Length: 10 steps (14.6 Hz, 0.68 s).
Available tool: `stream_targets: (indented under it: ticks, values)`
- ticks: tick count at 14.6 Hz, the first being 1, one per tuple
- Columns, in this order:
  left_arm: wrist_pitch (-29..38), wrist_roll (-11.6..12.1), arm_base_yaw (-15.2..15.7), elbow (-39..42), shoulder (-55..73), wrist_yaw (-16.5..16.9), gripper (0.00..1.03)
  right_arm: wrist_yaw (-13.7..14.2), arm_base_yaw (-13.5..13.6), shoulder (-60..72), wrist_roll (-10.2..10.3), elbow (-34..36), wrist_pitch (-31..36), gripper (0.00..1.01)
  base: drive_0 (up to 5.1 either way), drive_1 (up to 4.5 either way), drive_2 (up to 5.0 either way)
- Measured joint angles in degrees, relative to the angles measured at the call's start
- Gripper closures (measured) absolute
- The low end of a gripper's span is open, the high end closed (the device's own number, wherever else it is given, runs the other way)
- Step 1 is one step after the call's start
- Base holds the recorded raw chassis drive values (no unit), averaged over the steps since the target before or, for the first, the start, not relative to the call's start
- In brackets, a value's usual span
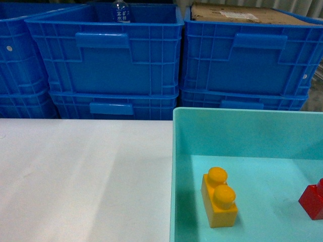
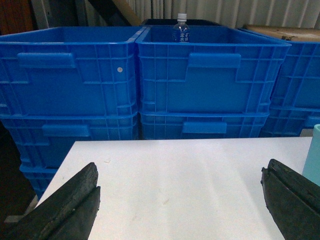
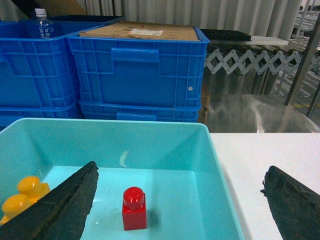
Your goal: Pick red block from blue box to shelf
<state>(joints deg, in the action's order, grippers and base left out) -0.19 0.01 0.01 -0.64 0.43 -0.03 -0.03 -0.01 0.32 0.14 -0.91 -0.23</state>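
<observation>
The red block [image 3: 134, 208] stands upright on the floor of the pale turquoise blue box [image 3: 150, 135], and shows cut off at the right edge of the head view [image 1: 313, 199]. My right gripper [image 3: 180, 177] hangs open above the box's right wall, nothing between its fingers; the block lies just inside its left finger [image 3: 60, 207]. My left gripper [image 2: 180, 175] is open over bare white table, its fingers [image 2: 65, 205] empty. The blue box [image 1: 174, 166] fills the head view's lower right. Neither gripper shows in the head view. The shelf is out of view.
A yellow-orange two-stud brick [image 1: 219, 196] lies in the box's left part [image 3: 22, 197]. Stacked blue ribbed crates [image 1: 106, 55] line the table's far edge, one holding a water bottle [image 2: 181, 28], one topped with cardboard [image 3: 140, 31]. White tabletop [image 1: 81, 176] spreads left of the box.
</observation>
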Motion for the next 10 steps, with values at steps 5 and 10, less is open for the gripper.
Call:
stream_targets:
  ticks: [5, 10]
  values:
    - [0.0, 0.0, 0.0, 0.0, 0.0, 0.0, 0.05, 0.0, 0.0, 0.0, 0.0, 0.0, 0.0, 0.03, 0.0, 0.0, 0.0]
    - [0.0, 0.0, 0.0, 0.0, 0.0, 0.0, 0.05, 0.0, 0.0, 0.0, 0.0, 0.0, 0.0, 0.03, 0.0, 0.0, 0.0]
